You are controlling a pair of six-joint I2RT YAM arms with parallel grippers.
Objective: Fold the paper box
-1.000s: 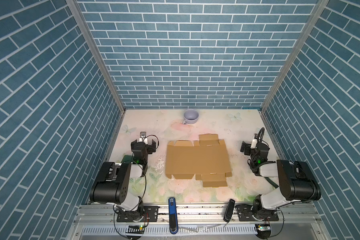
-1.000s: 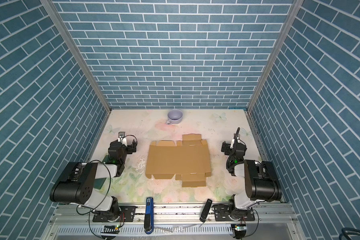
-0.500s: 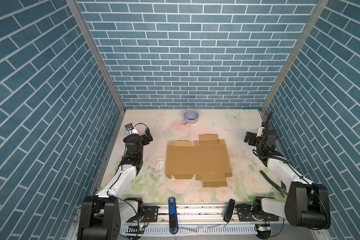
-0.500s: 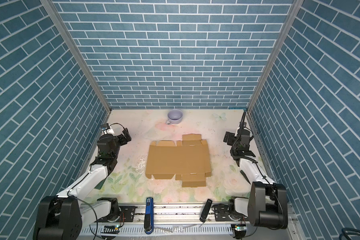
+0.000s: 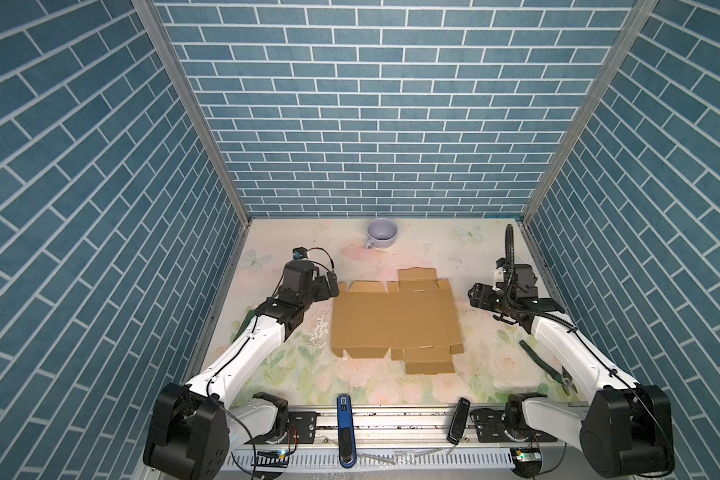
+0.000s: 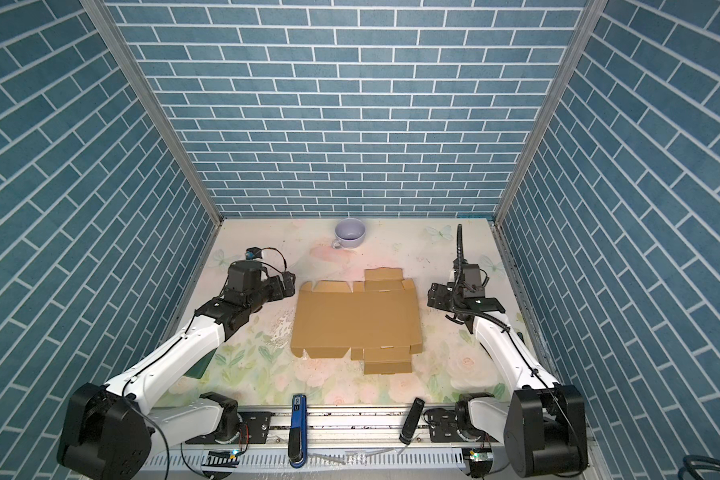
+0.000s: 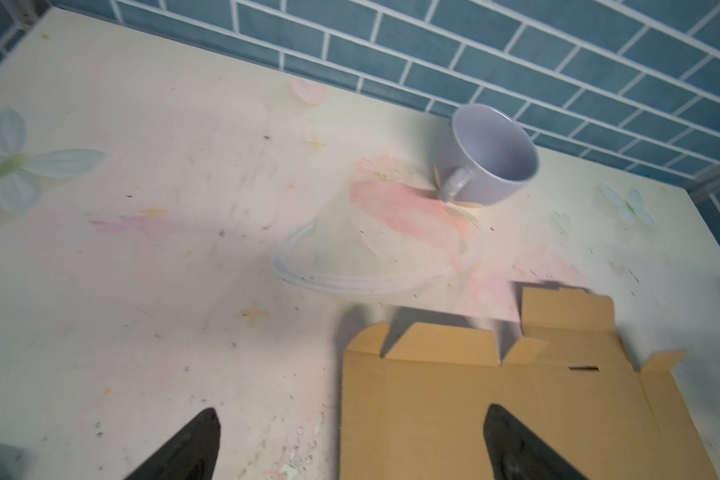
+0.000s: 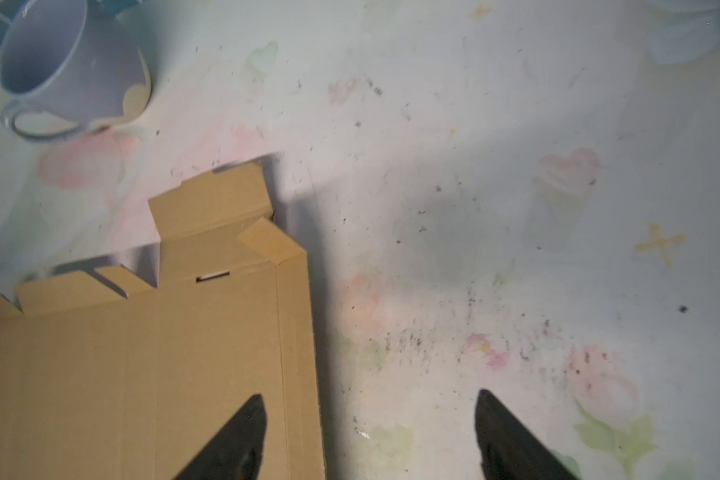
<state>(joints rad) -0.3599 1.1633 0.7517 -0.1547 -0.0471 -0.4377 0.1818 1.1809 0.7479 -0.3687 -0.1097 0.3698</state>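
Teal brick-pattern walls [image 5: 383, 124] are enclosing the cell on three sides, with aluminium corner posts [image 5: 194, 112] running up the back corners. The tabletop [image 5: 433, 249] is showing a pale floral print (scuffed, speckled with dark marks). Even light is falling from above and casting soft shadows.

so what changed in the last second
Both arms unfolded from their tucked poses and reached inward. The left gripper is now at the paper box's left edge and the right gripper at its right edge, both open with nothing gripped. The box and the mug have not moved.
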